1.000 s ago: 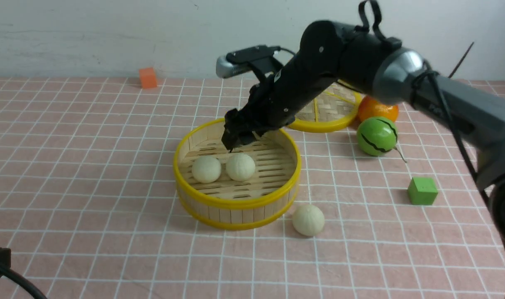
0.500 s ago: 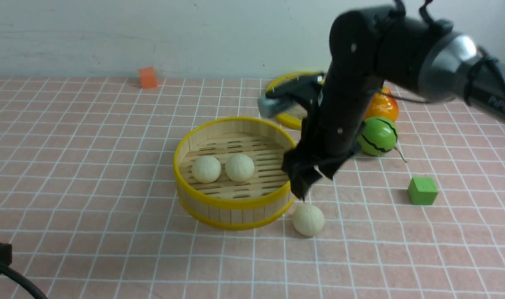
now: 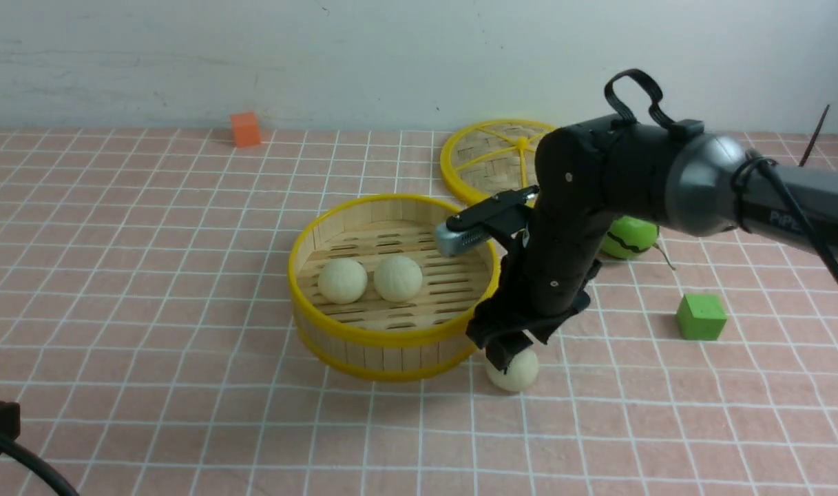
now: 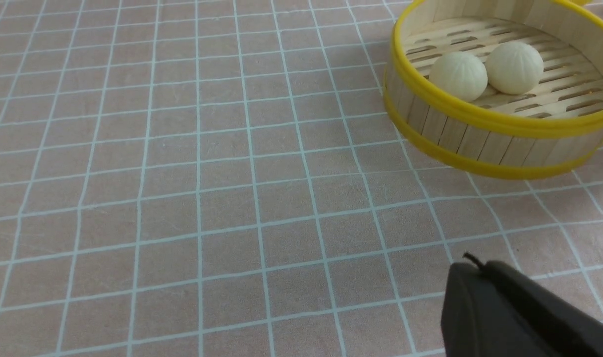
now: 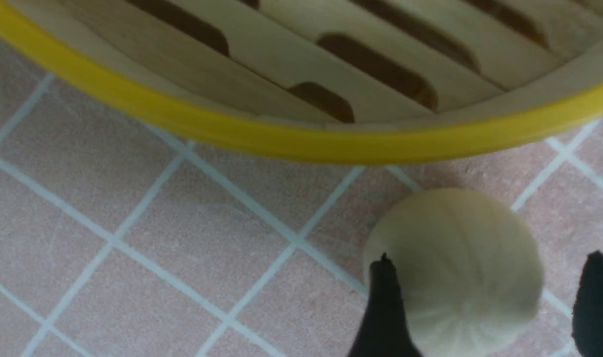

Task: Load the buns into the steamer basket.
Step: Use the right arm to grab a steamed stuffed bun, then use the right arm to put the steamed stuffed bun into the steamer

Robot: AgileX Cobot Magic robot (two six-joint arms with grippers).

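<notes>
The steamer basket [image 3: 391, 337] stands mid-table with two buns [image 3: 342, 280] [image 3: 398, 277] side by side on its slotted floor; the left wrist view shows the same basket [image 4: 479, 119] and pair [image 4: 458, 76] [image 4: 514, 67]. A third bun [image 3: 518, 374] lies on the cloth just outside the basket's near right rim. My right gripper [image 3: 505, 358] is down over it, open. In the right wrist view the bun [image 5: 455, 267] sits between the fingers of that gripper [image 5: 490, 260]: one finger is against it, the other stands apart. My left gripper [image 4: 472, 267] is shut and empty, high over the cloth.
A flat woven yellow-rimmed disc [image 3: 501, 155] lies behind the basket. A green striped ball [image 3: 632, 238] shows partly behind my right arm. A green cube [image 3: 700, 316] sits at the right and an orange cube [image 3: 245, 129] at the far left by the wall.
My right arm swung from over the basket's inside to its near right side and came down around the bun on the cloth, its jaws narrowing. The left arm stayed still.
</notes>
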